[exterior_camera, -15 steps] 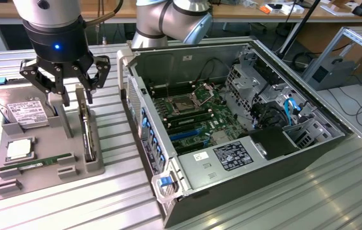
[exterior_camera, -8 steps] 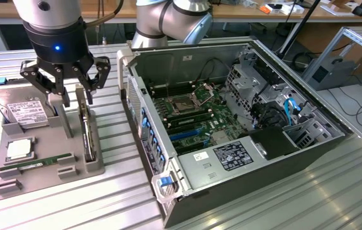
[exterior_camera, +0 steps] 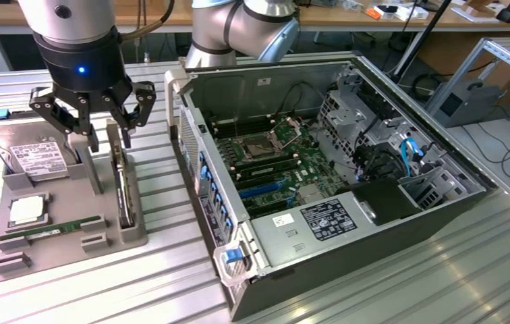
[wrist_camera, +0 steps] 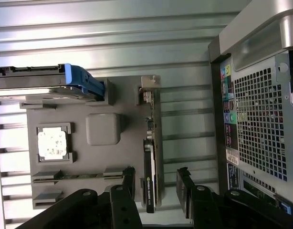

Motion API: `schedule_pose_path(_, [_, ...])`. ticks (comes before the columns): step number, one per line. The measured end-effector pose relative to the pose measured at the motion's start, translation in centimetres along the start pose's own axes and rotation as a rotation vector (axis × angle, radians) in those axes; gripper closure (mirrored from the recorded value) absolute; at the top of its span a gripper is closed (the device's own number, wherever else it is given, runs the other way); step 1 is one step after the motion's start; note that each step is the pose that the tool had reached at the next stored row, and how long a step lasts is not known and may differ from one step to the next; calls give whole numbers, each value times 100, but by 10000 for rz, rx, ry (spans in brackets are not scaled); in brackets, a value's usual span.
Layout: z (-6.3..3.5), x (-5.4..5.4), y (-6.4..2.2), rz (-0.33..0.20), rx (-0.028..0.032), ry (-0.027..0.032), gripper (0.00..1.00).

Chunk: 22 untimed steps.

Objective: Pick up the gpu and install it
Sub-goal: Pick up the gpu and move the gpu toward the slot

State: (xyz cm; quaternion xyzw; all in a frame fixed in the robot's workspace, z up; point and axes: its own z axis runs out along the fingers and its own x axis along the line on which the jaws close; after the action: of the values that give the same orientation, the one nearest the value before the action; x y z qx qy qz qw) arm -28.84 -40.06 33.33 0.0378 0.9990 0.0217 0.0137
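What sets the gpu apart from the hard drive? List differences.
The gpu is a slim dark card; the hard drive is boxy, silver, white-labelled. The gpu lies beneath the open tool; the hard drive stands aside. Both stand in the gray holder.

Hard drive (exterior_camera: pixel 25 152), RAM stick (exterior_camera: pixel 52 230), grey holder (exterior_camera: pixel 61 202)

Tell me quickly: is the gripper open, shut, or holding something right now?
Gripper: open, holding nothing, poised over the gpu, which stands on edge in the grey holder.
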Motion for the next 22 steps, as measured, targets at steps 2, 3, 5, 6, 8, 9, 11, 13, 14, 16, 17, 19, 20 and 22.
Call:
schedule_pose_path(2, [6,0,-1,0,1,0,52])
schedule_pose_path(3, [10,0,-1,0,1,0,52])
schedule_pose_path(5, [17,0,-1,0,0,-1,52])
schedule_pose_path(6, [21,0,-1,0,0,-1,52])
schedule_pose_path(8, [28,1,-2,0,0,-1,52])
schedule_pose_path(9, [34,1,-2,1,0,0,52])
schedule_pose_path(11, [51,1,-4,0,0,0,52])
schedule_pose_path(13, [66,2,-5,1,0,0,52])
schedule_pose_path(14, [70,2,-5,1,0,0,52])
schedule_pose_path(16, [83,2,-7,0,0,0,52])
schedule_pose_path(17, [92,2,-7,0,0,0,52])
schedule_pose_path(19, [111,2,-10,0,0,0,52])
schedule_pose_path(20, [120,2,-11,0,1,-1,52])
schedule_pose_path(22, [135,2,-16,0,0,1,52])
